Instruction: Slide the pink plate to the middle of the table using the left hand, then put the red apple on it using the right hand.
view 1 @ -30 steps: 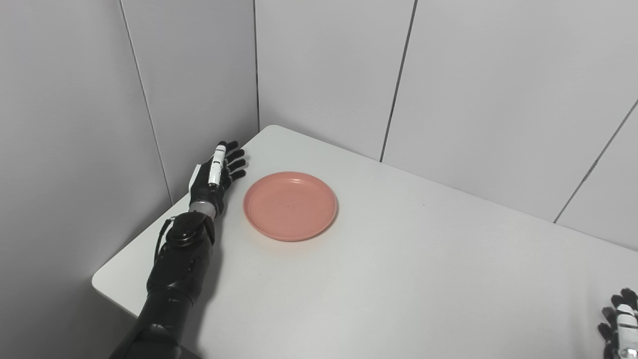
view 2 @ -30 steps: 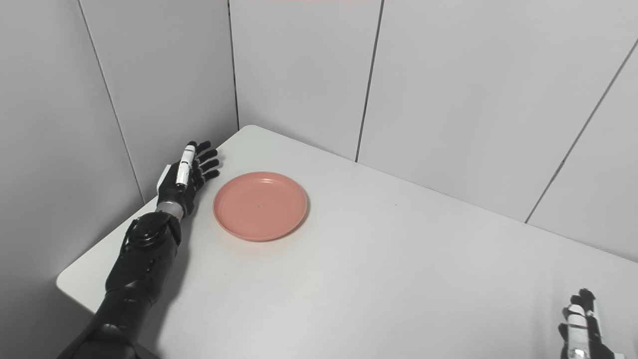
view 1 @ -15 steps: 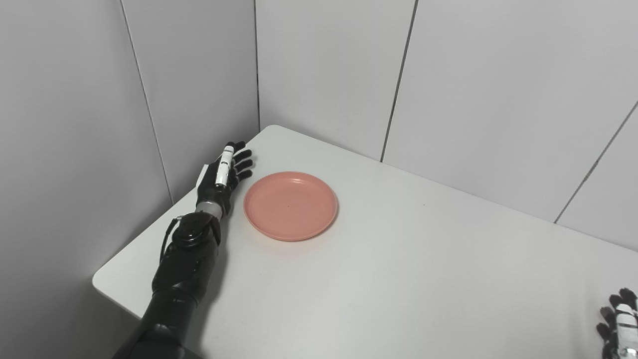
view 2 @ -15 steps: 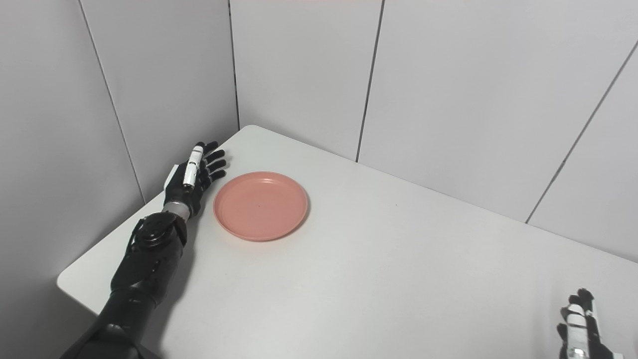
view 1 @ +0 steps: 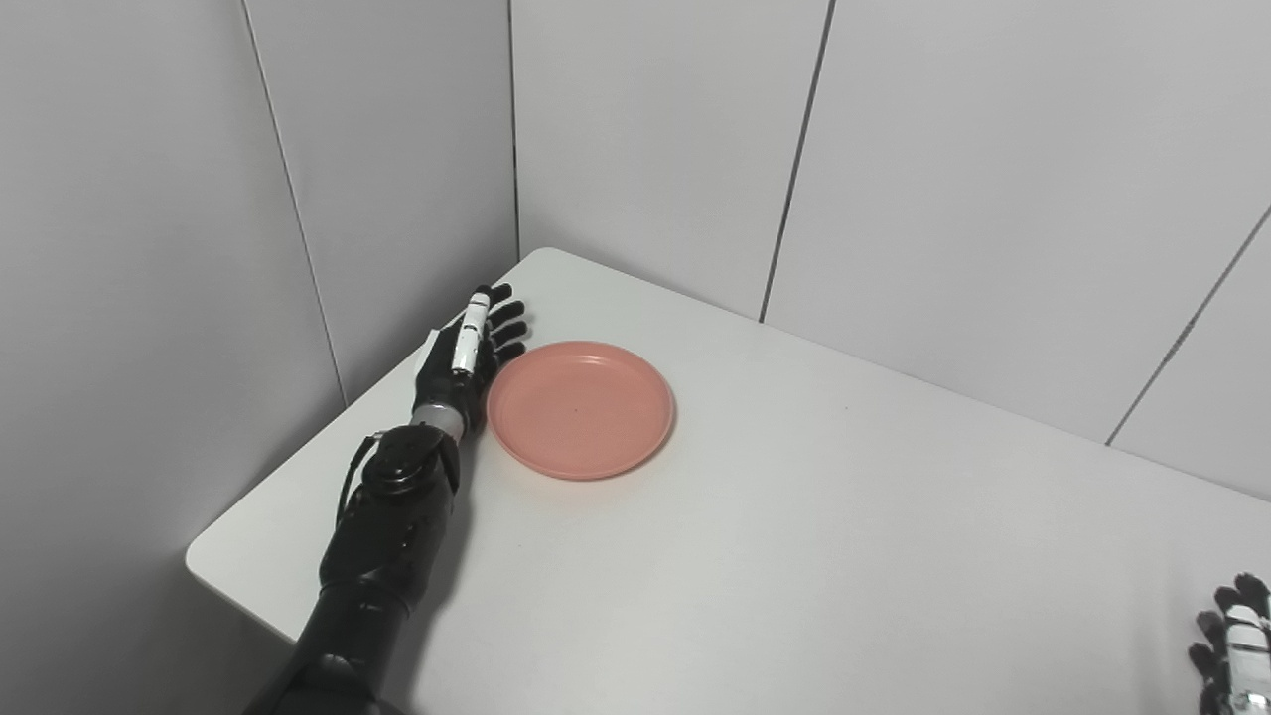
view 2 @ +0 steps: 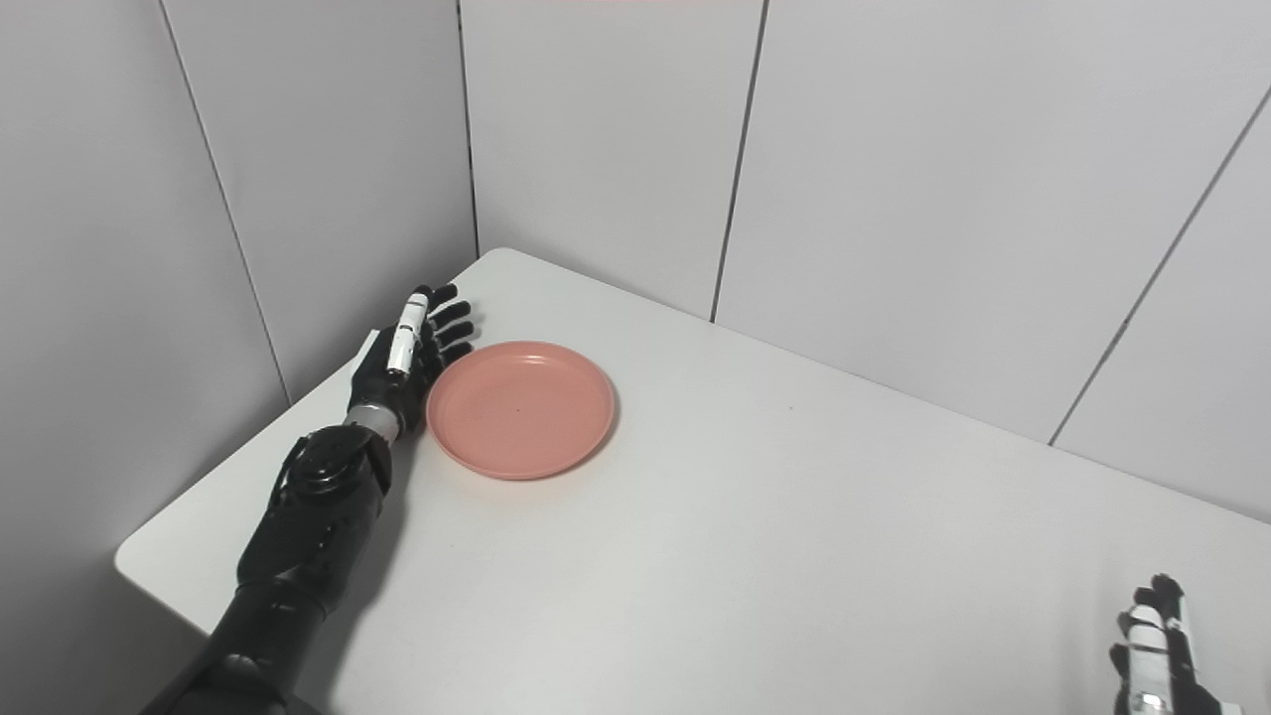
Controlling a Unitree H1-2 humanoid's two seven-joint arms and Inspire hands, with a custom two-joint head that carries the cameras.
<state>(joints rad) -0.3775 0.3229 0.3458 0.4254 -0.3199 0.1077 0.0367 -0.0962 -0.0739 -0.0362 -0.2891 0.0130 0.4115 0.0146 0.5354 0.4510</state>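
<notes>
Pink plate [view 2: 519, 409] on white table [view 2: 794, 556], left hand [view 2: 405, 365] spread at its rim

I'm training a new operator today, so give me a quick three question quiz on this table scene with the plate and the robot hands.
1. True or false: a red apple lies on the pink plate.
2. Which robot hand is next to the plate? A) the left robot hand B) the right robot hand
3. Fill in: the plate sits near the table's far ____ corner.

Key: 1 false, the plate holds nothing and no apple is in view. 2 A, its open fingers are at the plate's left rim; the right one is at the bottom right edge. 3 left.
</notes>
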